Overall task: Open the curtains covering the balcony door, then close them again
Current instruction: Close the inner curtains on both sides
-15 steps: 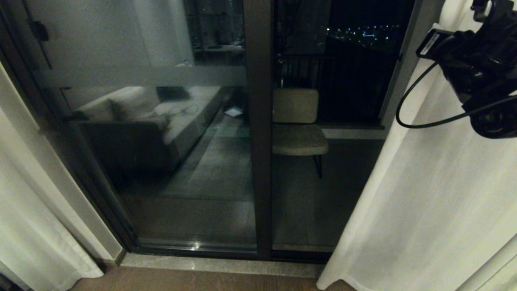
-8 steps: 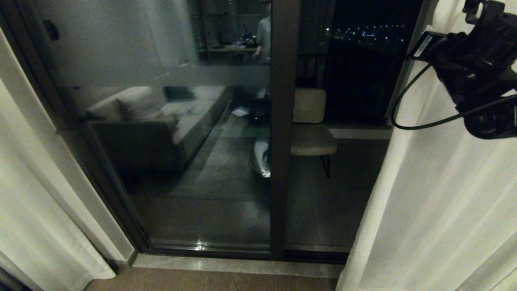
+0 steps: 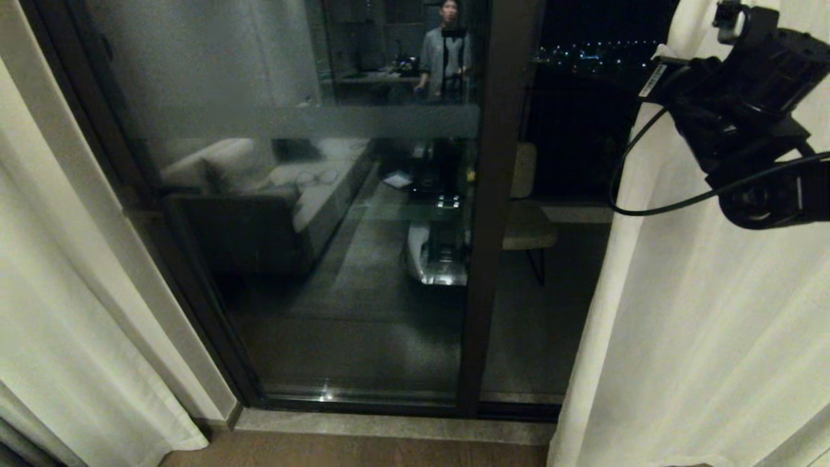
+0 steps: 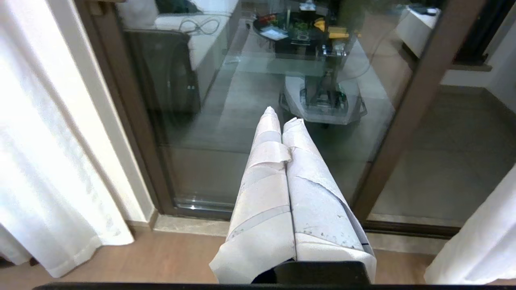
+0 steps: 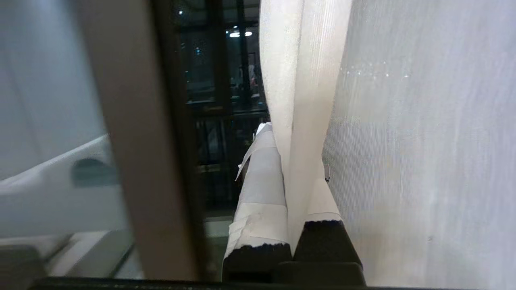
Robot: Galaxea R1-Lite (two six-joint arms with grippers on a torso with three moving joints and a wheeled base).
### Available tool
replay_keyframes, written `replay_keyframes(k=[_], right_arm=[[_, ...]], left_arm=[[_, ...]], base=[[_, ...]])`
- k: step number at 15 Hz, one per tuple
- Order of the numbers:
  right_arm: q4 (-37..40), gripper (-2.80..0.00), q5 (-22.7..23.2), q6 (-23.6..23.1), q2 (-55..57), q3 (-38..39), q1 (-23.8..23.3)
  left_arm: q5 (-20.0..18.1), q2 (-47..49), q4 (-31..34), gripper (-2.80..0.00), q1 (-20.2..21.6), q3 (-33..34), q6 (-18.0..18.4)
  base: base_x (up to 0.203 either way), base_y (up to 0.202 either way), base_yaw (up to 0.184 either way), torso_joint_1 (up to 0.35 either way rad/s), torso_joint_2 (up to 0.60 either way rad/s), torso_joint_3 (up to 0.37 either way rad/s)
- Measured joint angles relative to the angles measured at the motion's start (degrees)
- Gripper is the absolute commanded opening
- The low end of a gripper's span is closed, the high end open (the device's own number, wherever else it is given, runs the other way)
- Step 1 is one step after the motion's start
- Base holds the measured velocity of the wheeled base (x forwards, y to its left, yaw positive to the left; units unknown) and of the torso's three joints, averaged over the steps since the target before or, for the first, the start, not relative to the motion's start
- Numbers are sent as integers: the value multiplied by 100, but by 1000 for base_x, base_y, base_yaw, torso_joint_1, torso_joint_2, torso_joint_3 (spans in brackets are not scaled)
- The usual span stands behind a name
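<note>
Curtains (image 3: pixel 700 324) hang parted to either side in the head view, my right panel bunched at the door's right edge, the other panel (image 3: pixel 58 311) at the far left. Between them the balcony door (image 3: pixel 363 259) stands exposed, dark frame and frosted band plain, a person (image 3: pixel 447 52) reflected in the glass. My right arm is raised high against the right panel.

Left wrist view: left gripper (image 4: pixel 282 121) clenched on nothing, tape-wrapped fingers pressed together, pointing at the glass, clear of any fabric.

Right wrist view: right gripper (image 5: pixel 288 161) clamped on a fold of the curtain edge, one pleat pinched between the fingers beside the door frame.

Risk assessment: only a narrow fold is held; a quick pull could slip the thin fabric free or drag one layer alone, leaving the door part-covered.
</note>
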Motion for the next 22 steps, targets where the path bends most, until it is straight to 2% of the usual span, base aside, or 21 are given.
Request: replay_keyframes(k=[3,22], right_arm=[[0,-280,-110,4,86,-77,35],[33,-280,-107,9,483,-612,44]], left_arm=[[1,0,-1,-280,0,0,1],[6,0,-6,-280,0,0,2]], base=[[0,186,-1,3,0,1],[0,186,-2,2,2,2]])
